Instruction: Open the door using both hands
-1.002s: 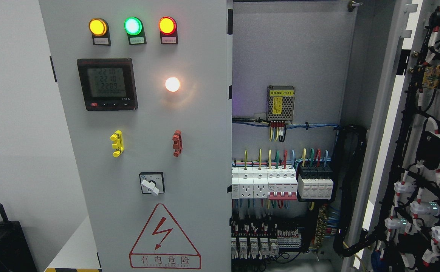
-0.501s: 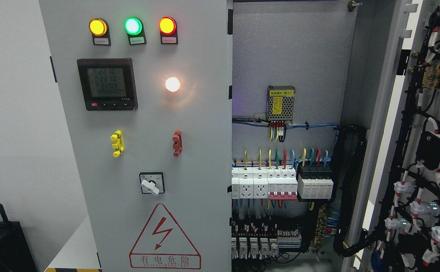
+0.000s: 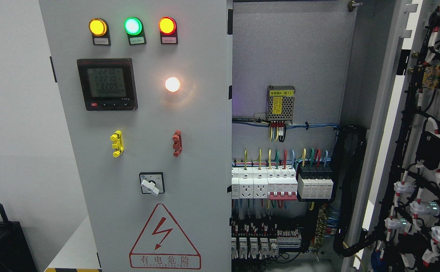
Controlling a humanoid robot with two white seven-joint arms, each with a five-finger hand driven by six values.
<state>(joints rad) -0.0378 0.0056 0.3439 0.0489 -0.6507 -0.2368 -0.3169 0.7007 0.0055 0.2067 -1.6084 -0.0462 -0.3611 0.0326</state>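
Left door (image 3: 144,151): meter display (image 3: 106,84) reads 221.0, 221.0, 220.9; red warning triangle sign (image 3: 164,238) with lightning bolt, "有电危险" beneath. Yellow label on power supply (image 3: 281,103) inside the cabinet: partly legible, ends "(B1)". Indicator lamp tags too small to read.

Electrical room: open control cabinet (image 3: 144,151)

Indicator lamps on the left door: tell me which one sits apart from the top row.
The white lamp. It glows alone, right of the meter, below the yellow, green and red lamps.
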